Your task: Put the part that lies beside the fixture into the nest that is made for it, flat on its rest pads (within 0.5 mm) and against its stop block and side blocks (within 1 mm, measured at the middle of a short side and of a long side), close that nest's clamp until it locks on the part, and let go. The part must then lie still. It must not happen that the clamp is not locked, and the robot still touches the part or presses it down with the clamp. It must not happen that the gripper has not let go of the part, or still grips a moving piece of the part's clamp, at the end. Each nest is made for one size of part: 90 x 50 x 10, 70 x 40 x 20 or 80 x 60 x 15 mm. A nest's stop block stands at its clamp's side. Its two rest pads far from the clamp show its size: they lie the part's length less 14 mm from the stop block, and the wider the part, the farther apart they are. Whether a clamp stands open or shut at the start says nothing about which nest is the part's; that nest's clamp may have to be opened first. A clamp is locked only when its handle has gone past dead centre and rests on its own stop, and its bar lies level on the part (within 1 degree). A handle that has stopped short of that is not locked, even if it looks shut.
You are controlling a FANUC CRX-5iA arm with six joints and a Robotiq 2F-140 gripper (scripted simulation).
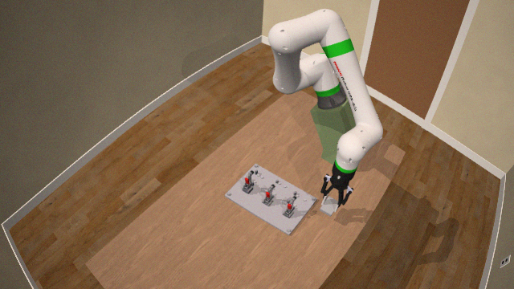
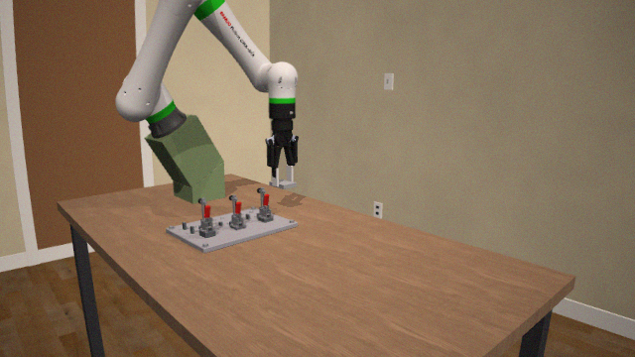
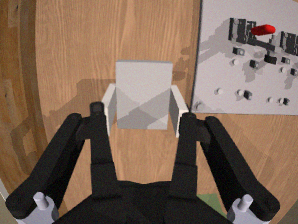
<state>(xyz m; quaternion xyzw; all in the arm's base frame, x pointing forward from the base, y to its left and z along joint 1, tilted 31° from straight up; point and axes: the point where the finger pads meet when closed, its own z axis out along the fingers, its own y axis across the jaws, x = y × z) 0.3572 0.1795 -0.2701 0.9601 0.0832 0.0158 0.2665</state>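
Observation:
The part, a flat light-grey rectangular block (image 1: pixel 328 208) (image 2: pixel 283 184) (image 3: pixel 144 90), is held level above the table, beside the fixture. My gripper (image 1: pixel 332 203) (image 2: pixel 283 179) (image 3: pixel 143 95) is shut on it, with one pale finger pad on each of two opposite edges. The fixture plate (image 1: pixel 275 220) (image 2: pixel 248 233) (image 3: pixel 215 15) carries three nests in a row. Their clamps, the near one (image 1: pixel 289 209) (image 2: pixel 266 212), the middle one (image 1: pixel 267 197) (image 2: pixel 238 219) and the far one (image 1: pixel 247 185) (image 2: pixel 207 225), stand with bars raised and red handles upright. Pad spacing is too small to compare reliably.
The wooden table (image 1: pixel 181 225) (image 2: pixel 377 278) (image 3: pixel 75 45) bears the fixture and the green robot pedestal (image 1: pixel 329 136) (image 2: pixel 198 169) behind it. Raised clamp bars and small blocks and posts stick up from the plate. A table edge runs along the left of the wrist view.

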